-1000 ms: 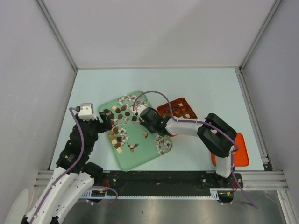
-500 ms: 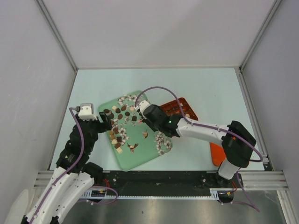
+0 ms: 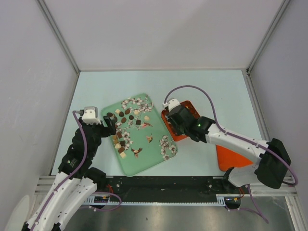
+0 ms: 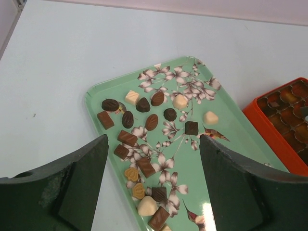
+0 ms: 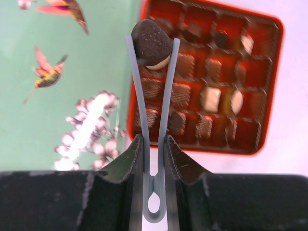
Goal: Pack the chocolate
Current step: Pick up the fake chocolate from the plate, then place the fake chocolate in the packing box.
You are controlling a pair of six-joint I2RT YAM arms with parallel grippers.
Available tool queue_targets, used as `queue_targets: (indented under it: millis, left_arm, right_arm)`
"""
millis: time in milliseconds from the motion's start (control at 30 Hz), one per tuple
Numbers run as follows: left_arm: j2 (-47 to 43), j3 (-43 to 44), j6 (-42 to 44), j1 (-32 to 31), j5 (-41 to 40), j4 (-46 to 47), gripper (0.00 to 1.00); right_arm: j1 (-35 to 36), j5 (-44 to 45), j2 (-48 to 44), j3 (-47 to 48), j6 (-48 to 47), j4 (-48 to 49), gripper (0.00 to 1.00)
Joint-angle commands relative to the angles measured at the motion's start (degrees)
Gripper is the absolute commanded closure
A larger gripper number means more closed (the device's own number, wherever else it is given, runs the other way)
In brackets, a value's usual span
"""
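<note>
One dark chocolate piece (image 5: 151, 45) is sitting pinched in the tips of the grey tweezers (image 5: 153, 96), which the right gripper (image 5: 154, 147) is squeezing shut around it. In the right wrist view the piece is hanging over the left column of the orange box (image 5: 276, 86), just inside the rim that faces the green tray (image 3: 144, 163). The tweezers' long axis is running along that column, and filled cells are lying directly beneath and off to the right of the tips. The coming move is looking like a short drop into the box, not a long carry.

Across the tray, the left gripper (image 4: 153, 163) is hovering with its jaws spread wide and gripping nothing, above the tray's left edge. The loose chocolates (image 4: 144, 125) are lying scattered before it. That arm is standing well apart from the box, so the right arm is the one placed to set this piece down.
</note>
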Motion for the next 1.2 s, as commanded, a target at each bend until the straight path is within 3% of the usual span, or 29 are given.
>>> queue_targets:
  millis: [0, 367, 1167]
  left_arm:
    - [0.03, -0.4, 2.07, 0.49, 2.82, 2.74, 0.19]
    - [-0.23, -1.37, 4.45, 0.49, 9.77, 4.86, 0.15]
    - [-0.67, -1.54, 4.89, 0.49, 10.56, 5.12, 0.14]
  right_arm:
    - [-2.98, -0.3, -6.15, -1.77, 6.48, -4.75, 0.83]
    - [-8.25, -6.27, -13.45, -7.13, 15.63, -13.98, 0.83]
    - [-11.95, -11.37, -12.23, -13.38, 15.11, -8.1, 0.79]
